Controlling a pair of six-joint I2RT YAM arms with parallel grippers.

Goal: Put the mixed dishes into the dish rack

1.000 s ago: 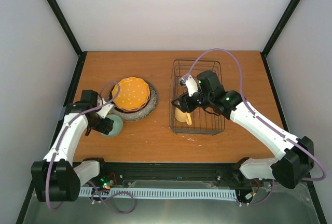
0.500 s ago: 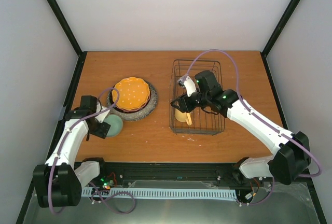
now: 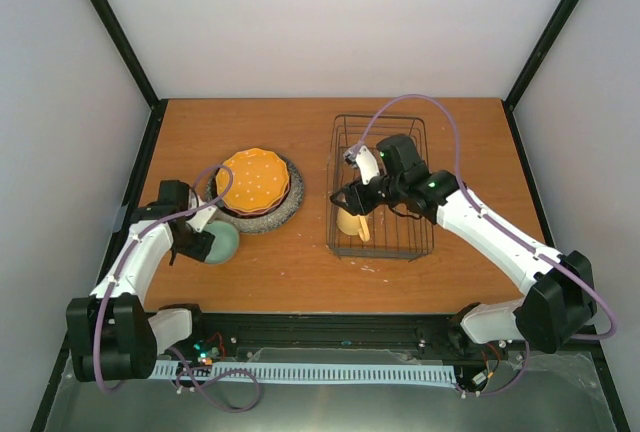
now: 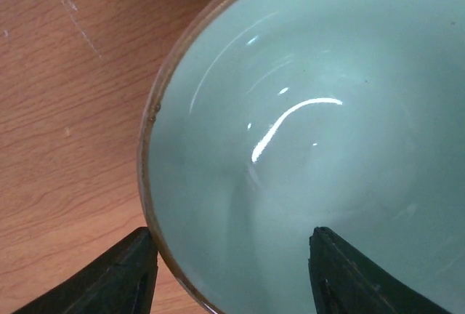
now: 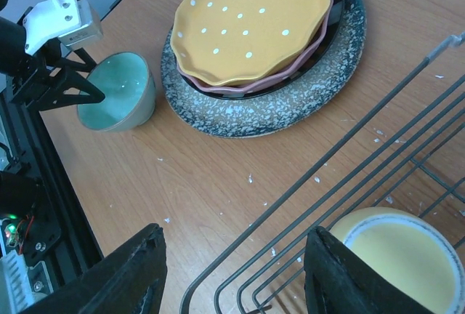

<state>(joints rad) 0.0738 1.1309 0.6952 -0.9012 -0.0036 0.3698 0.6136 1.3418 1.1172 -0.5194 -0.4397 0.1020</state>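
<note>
The mixed dishes are split between the counter [image 3: 300,272] and the dish rack [image 3: 385,142]: the yellow mug [image 5: 404,257] stands mouth-up inside the rack, in its near left corner, while the other four sit on the wood to the left of it; the orange white-dotted plate [image 5: 254,19] tops a stack, with the pink plate [image 5: 334,32] under it (only its edge shows) and the large grey speckled plate [image 5: 290,114] at the bottom; the pale green bowl [image 4: 312,110] stands upright just beside that stack, on its near left side. The left arm's jaws are down at the bowl, parted and straddling its rim, one finger [image 4: 120,278] outside over the wood and the other [image 4: 363,278] inside the bowl; the inner one stands clear of the wall, so nothing is gripped. The right arm's jaws hang wide and empty above the rack's near left edge, the mug just beside and below them.
</note>
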